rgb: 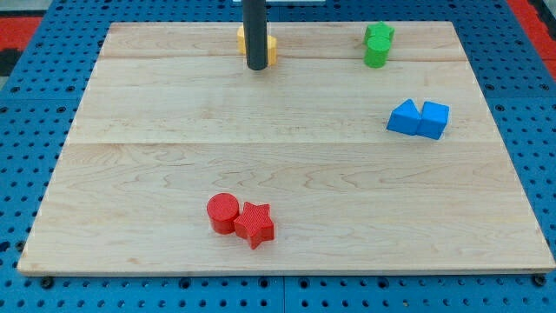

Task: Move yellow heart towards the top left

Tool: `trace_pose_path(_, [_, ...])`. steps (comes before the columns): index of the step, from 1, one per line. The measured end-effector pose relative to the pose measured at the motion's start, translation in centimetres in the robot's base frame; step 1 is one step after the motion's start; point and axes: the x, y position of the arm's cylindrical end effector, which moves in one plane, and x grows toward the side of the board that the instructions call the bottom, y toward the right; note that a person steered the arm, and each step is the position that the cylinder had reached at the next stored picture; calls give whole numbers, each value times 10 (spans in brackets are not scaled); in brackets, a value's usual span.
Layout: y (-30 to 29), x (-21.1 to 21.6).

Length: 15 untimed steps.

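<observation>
A yellow block [271, 49], most likely the yellow heart, lies near the view's top edge of the wooden board [130, 174], left of centre. My dark rod stands in front of it and hides most of it, so its shape cannot be made out. My tip [256, 67] rests at the yellow block's lower edge, touching or nearly touching it.
A green star and a green cylinder [377, 45] sit together at the top right. A blue triangle [403, 117] and a blue cube [433, 119] touch at the right. A red cylinder [222, 212] and a red star [254, 223] touch at the bottom, left of centre.
</observation>
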Motion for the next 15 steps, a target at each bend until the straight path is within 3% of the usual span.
trace_pose_path(3, [22,29])
trace_pose_path(6, [55,2])
trace_pose_path(7, [53,-32])
trace_pose_path(9, [-22,-67])
trace_pose_path(11, [-107,-74])
trace_pose_path(13, [-106,-88])
trace_pose_path(14, [-155,-85])
trace_pose_path(15, [-120,-85])
